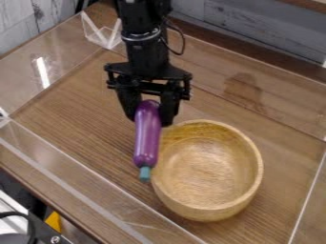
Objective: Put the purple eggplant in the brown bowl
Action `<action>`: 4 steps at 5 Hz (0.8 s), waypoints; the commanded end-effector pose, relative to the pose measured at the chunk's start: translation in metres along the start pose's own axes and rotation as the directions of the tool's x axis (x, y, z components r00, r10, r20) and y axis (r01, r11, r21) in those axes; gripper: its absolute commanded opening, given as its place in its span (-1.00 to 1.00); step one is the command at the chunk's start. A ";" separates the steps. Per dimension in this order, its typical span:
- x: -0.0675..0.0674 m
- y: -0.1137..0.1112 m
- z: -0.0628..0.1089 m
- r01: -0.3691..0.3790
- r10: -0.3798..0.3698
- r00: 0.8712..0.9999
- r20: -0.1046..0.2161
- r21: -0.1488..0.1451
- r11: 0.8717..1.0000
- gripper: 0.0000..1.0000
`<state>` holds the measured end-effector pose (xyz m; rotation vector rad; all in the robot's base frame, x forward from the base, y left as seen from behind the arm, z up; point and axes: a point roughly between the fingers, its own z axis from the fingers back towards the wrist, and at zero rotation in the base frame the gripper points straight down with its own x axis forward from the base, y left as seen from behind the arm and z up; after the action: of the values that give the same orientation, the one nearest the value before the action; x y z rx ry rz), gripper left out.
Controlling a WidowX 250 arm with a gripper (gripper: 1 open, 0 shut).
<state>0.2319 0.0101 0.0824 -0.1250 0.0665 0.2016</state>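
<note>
Gripping the purple eggplant (147, 140) by its top, the tool (149, 107) hangs beside the brown bowl (205, 168)

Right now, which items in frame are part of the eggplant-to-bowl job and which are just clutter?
Job:
- purple eggplant, gripped at its upper end, hanging stem-down beside the bowl
- brown bowl, nothing in it
- pincer, shut on the eggplant

Not part of it:
- wooden table
- clear barrier around the workspace
- black cable behind the arm
</note>
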 end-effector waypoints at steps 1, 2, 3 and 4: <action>0.000 -0.006 0.012 0.029 -0.029 0.998 0.058 0.000 1.000 -1.00; -0.002 -0.007 0.011 0.046 -0.046 0.997 0.064 0.004 0.999 -1.00; -0.004 -0.008 0.011 0.063 -0.064 0.996 0.069 0.008 0.998 -1.00; -0.005 -0.009 0.011 0.080 -0.081 0.994 0.075 0.014 0.997 -1.00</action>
<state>0.2255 0.0025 0.0818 -0.1140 0.0433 0.1395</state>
